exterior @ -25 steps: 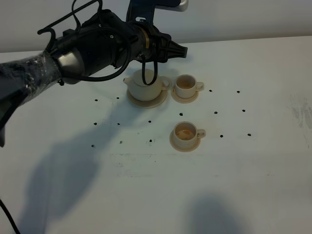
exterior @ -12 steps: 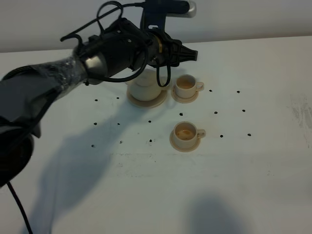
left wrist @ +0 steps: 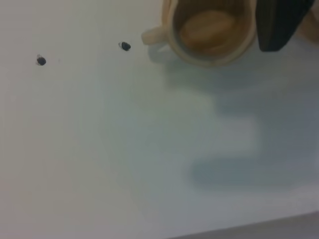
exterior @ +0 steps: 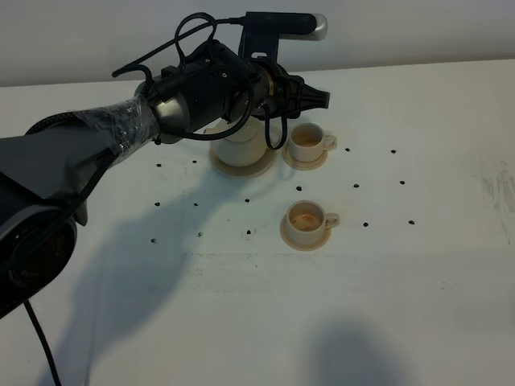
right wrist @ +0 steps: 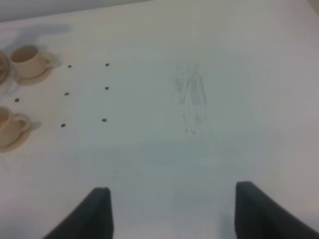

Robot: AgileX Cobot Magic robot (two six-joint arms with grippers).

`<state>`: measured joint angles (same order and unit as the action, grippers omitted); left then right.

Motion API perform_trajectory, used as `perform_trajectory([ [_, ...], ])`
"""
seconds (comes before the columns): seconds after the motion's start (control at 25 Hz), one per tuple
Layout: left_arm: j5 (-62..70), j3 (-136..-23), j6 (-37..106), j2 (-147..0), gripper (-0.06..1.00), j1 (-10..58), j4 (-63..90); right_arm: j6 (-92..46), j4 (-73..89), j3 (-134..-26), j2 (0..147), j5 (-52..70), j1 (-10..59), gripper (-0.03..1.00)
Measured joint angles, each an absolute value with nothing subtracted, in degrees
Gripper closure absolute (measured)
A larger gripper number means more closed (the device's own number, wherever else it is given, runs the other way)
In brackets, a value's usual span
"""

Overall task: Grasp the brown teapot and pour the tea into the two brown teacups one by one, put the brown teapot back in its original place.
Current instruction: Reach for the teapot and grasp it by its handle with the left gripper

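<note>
Left arm (exterior: 161, 108): black and partly wrapped in clear film. It reaches from the lower left across the table (exterior: 418, 305), with the forearm roughly level and the wrist above the teapot (exterior: 240, 149).

Left claw (exterior: 315, 98): points toward the right. Its tip is above and just behind the far cup (exterior: 306, 141). The wrist view shows only one dark finger (left wrist: 279, 22), cut off at the picture's edge, so whether the claw is spread or pressed together cannot be told. Nothing is seen in it.

Right claw (right wrist: 172, 214): fingers spread wide with nothing between them, over bare table well away from the cups.

Teapot: stands upright on the wide saucer (exterior: 241, 170), under the left wrist and back from the claw's tip. The arm and cables hide its lid, spout and handle.

Far cup: on its small saucer just right of the teapot, with brown tea inside.

Near cup (exterior: 306, 216): on its own saucer nearer the front, with tea inside, apart from both claws.

Black dots (exterior: 365, 224): scattered on the table around the cups.
</note>
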<state>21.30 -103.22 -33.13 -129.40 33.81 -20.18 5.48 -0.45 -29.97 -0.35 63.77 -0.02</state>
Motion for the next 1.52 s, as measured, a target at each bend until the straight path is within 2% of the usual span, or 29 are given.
perform_trajectory([
  [0.4, 22.3, -103.2, -41.0, -129.4, 0.53, 33.8, -18.9, 5.5, -0.5, -30.0, -0.3, 63.8, 0.0, 0.45],
  [1.52, 15.6, -103.3, -43.2, -132.9, 0.53, 31.6, -16.9, 5.5, -0.5, -30.0, -0.3, 63.8, -0.2, 0.46],
])
